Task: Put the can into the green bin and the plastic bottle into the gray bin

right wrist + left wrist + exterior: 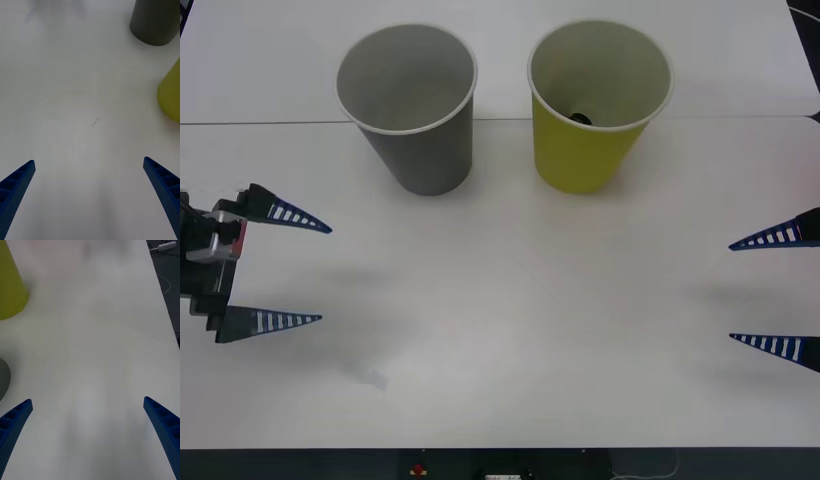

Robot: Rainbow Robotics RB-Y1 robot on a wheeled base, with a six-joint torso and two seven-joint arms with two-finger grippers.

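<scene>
white table (510, 330) | gray bin (415, 110) beside green bin (590, 110)

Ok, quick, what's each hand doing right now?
Left hand: open, holding nothing.
Right hand: open, holding nothing.

Front view: from above, facing forward and down over the white table (510, 330), far enough off to take in both cups and both sets of spread jaws at the side edges. Right wrist view: well above the tabletop, looking out past the right gripper (89, 165), the gray bin (155, 22) and green bin (170, 95) ahead of the jaws. Left wrist view: likewise raised (well clear of the surface), looking past the left gripper (88, 405) toward the same two cups.
</scene>
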